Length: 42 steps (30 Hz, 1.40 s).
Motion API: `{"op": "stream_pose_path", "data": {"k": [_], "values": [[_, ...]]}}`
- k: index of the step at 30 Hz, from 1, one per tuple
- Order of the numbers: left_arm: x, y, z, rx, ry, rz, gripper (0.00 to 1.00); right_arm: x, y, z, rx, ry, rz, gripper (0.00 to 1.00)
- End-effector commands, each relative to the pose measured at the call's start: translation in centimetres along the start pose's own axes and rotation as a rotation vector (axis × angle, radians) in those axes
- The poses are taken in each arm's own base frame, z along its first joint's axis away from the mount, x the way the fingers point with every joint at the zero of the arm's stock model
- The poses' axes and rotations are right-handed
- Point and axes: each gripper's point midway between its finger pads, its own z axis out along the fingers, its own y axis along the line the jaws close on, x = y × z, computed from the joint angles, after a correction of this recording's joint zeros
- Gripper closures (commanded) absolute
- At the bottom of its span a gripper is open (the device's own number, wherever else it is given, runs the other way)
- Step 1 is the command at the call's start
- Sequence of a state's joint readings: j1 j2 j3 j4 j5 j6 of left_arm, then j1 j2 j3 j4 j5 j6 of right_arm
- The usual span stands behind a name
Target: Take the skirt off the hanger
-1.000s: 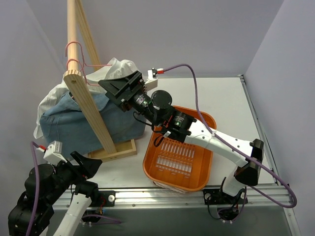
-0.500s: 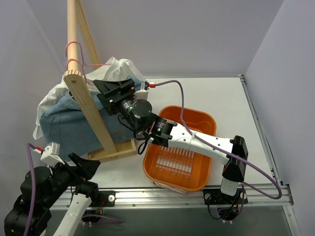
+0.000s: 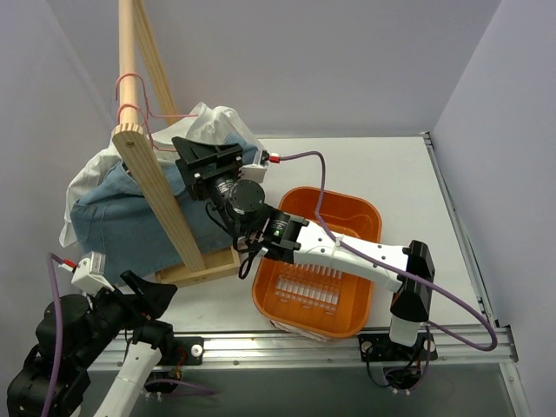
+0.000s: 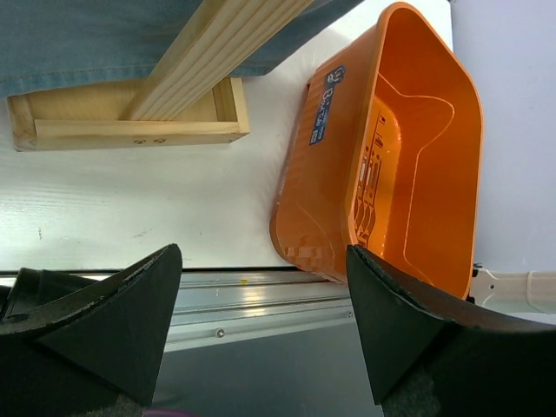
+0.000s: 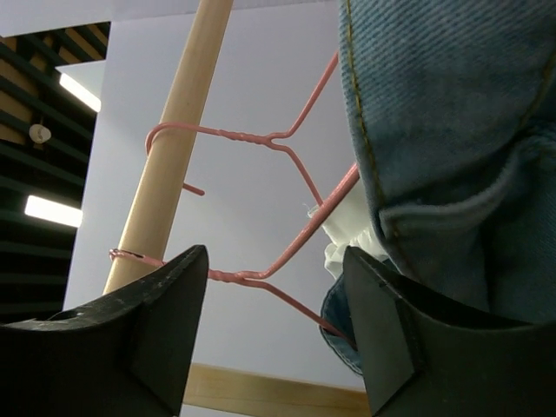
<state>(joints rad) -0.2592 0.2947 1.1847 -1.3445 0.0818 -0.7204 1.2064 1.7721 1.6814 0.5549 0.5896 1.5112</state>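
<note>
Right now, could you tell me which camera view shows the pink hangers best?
The right wrist view: the pink hangers show close up, hooks looped round the wooden pole. Top external shows them small; left wrist shows none.

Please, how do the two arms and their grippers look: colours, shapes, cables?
Both arms have black joints and white links: right arm, left arm. A purple cable with a red-and-white plug runs along each. The left gripper and right gripper have black, wedge-shaped fingers.
</note>
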Motion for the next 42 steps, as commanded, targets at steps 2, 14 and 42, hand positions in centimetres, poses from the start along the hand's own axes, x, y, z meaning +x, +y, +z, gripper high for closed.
{"op": "stream_pose_path", "data": {"k": [2,14,42], "values": [[-0.3,-0.1,-0.9,0.002,-0.011,0.022,0.15,-1.4,2.5,1.3,-0.055,-0.099,0.083,0.45],[-0.2,0.3,-1.3,-0.011,-0.016,0.038,0.15,0.5,3.6,3.5,-0.091,-0.054,0.080,1.00],[0.1,-3.0,-0.1,0.110,0.106,0.096,0.20,0.4,13.7,1.6,-0.402,0.031,0.304,1.00]]}}
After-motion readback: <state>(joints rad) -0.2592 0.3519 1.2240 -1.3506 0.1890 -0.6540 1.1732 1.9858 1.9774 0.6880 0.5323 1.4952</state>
